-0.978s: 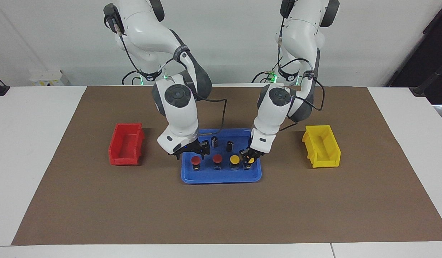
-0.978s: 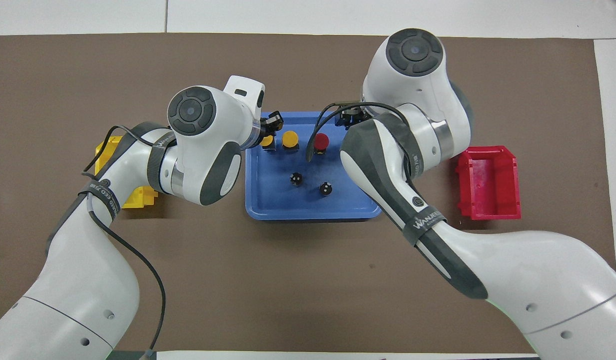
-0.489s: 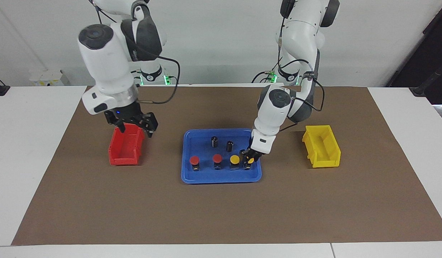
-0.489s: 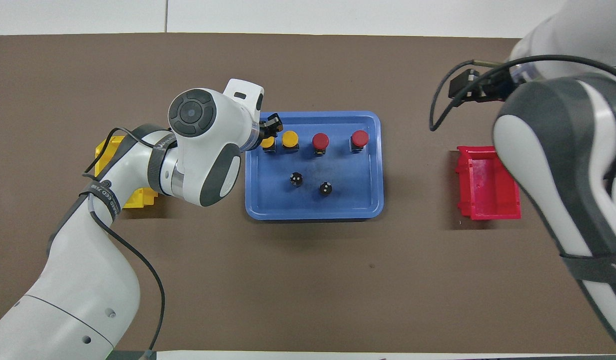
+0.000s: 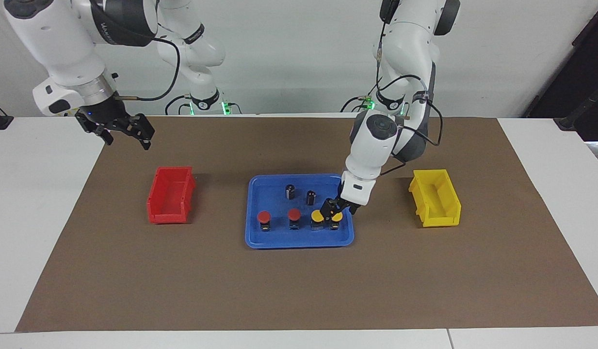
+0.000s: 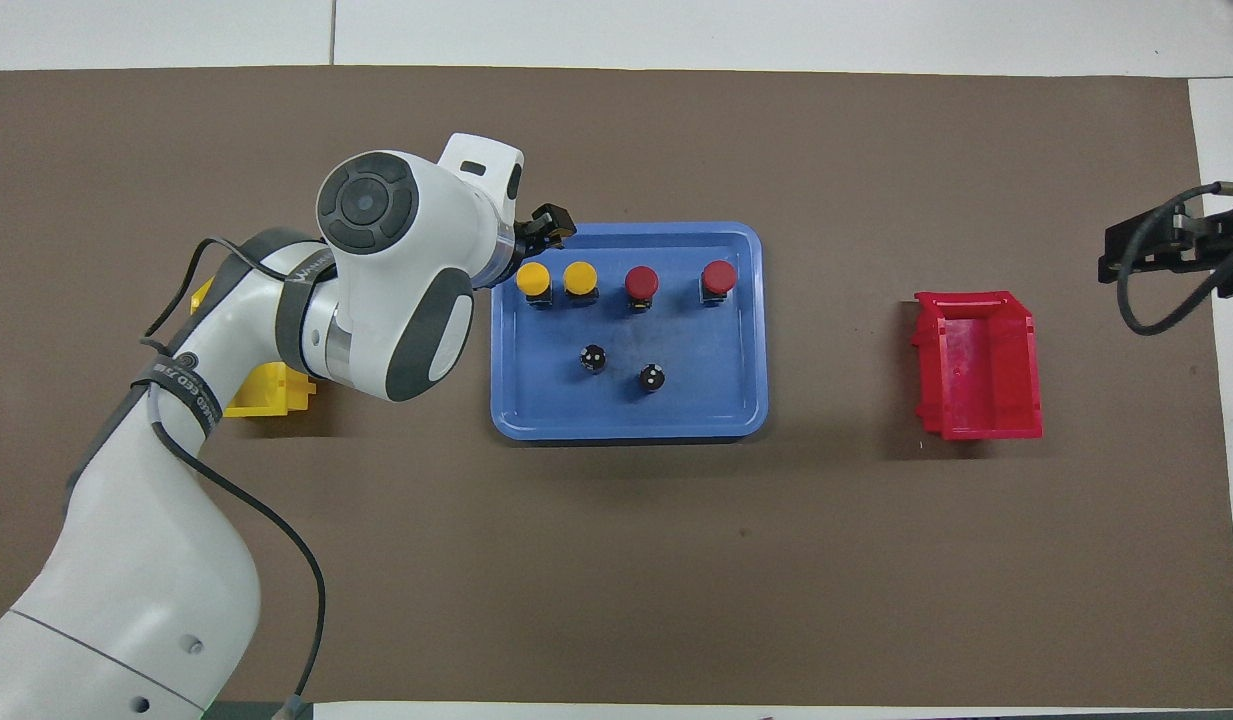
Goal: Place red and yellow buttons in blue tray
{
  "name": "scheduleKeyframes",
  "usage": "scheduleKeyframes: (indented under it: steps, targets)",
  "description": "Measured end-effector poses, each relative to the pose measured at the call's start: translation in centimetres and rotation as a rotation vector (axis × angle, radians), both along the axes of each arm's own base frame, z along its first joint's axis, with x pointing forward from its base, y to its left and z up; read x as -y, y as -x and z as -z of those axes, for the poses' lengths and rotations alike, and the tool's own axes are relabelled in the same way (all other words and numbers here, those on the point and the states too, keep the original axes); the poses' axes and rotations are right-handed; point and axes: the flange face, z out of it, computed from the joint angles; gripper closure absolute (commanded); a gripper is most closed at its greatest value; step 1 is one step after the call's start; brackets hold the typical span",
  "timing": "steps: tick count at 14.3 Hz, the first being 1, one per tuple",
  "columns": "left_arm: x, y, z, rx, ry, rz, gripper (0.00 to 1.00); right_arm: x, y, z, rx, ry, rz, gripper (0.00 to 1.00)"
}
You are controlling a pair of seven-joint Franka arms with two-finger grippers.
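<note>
All four buttons sit in the blue tray (image 5: 299,240), lined up along the tray edge farthest from the robots: a red button (image 5: 264,217) nearest the right arm's end of the tabletop, a second red button (image 5: 294,214) next to it, then a yellow button (image 5: 317,216), and the last yellow button (image 5: 336,217) by the tray corner toward the left arm's end. Two dark capless cylinders (image 5: 290,191) stand in the tray too, nearer to the robots than the row.

The left pincer (image 5: 333,207) hangs just over that last yellow button, fingers spread apart and gripping nothing; the cap shows between and below them. From overhead the same pincer (image 6: 543,224) shows only as a black tip past the white wrist, and both yellow caps sit fully uncovered there, so the overhead view shows the button clear of the fingers, while the facing view shows how low the pincer hangs.

The right pincer (image 5: 126,130) is up in the air over the brown mat (image 5: 299,291), off the tray toward the right arm's end, beside the red bin (image 5: 170,201). Its fingers stand apart, nothing between them. Overhead, only its dark tip (image 6: 1166,250) and a looping cable show at the frame's edge.

The yellow bin (image 5: 437,198) lies off the tray toward the left arm's end; overhead, the left arm hides most of it. A band on the left arm carries lettering, too foreshortened to read.
</note>
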Motion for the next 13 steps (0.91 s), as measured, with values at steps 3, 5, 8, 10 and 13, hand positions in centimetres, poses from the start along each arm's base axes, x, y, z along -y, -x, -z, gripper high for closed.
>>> scheduleKeyframes:
  steps: [3, 5, 8, 10, 13]
  targets:
    - [-3.9, 1.1, -6.0, -0.048, -0.08, 0.046, 0.0, 0.7, 1.4, 0.8, -0.019, 0.002, 0.015, 0.0]
    - [-6.6, 2.6, -9.5, -0.072, -0.166, 0.157, 0.0, 0.2, 2.1, 0.8, -0.016, 0.003, 0.006, 0.0]
    - [-14.1, 3.7, -14.1, -0.114, -0.22, 0.305, 0.0, -0.4, 1.9, 0.5, 0.007, 0.003, -0.036, 0.0]
    - [-22.3, 4.0, -16.7, -0.145, -0.224, 0.377, 0.0, 0.1, 1.9, 0.3, 0.013, 0.003, -0.048, 0.0]
    - [-31.7, 6.0, -19.9, -0.172, -0.202, 0.392, 0.0, 0.8, 2.2, 0.2, -0.001, 0.0, -0.047, 0.0]
